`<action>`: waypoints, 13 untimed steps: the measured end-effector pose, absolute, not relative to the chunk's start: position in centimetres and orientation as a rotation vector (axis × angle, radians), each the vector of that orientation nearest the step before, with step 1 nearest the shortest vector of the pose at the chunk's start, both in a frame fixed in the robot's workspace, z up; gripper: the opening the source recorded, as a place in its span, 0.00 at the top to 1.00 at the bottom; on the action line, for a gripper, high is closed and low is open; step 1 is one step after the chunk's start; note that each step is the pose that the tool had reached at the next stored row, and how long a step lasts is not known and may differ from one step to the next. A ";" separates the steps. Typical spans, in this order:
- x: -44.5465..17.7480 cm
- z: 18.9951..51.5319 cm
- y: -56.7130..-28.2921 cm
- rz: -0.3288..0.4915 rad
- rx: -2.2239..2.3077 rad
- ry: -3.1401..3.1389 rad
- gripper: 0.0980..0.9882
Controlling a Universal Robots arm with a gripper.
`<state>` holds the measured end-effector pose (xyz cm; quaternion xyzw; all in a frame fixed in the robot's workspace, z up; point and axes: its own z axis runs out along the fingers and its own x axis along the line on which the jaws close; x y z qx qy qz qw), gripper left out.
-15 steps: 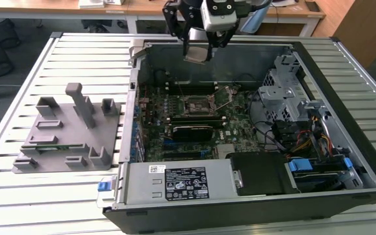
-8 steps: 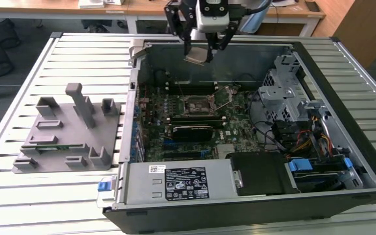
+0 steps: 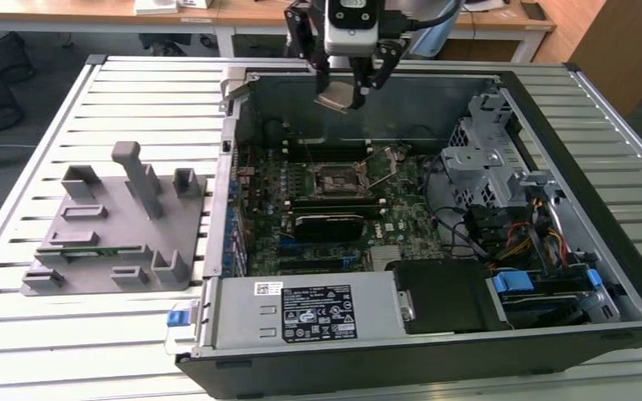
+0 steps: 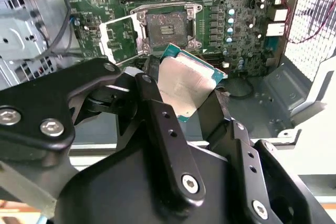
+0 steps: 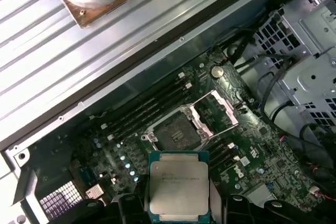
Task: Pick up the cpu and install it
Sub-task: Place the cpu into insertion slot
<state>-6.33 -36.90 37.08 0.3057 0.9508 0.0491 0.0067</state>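
Exterior view: my black two-finger gripper point(image 3: 351, 86) hangs over the open dark computer case point(image 3: 410, 365), clenched on the flat, silvery square cpu point(image 3: 337, 99), which is tilted and clear of the board.

Second wrist view: the fingers point(image 4: 157, 108) pinch opposite chip edges, likely to spare its underside.

First wrist view: the black motherboard socket point(image 5: 176, 132) sits apart from the chip, its metal frame raised, so I judge it ready to receive.

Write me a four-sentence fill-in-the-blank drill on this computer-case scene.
1. The gripper is shut on the ____.
2. The held chip hangs ____ the motherboard socket, not seated in it.
3. The socket's metal cover is flipped ____.
4. The grey fixture block stands on the exterior view's ____ of the computer case.
Missing words: cpu; above; open; left.
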 end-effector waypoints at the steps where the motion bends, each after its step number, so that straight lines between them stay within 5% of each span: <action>1: -6.3 37.1 -36.9 0.154 0.979 2.966 0.50; 13: -6.3 36.8 -36.8 0.150 1.241 2.857 0.50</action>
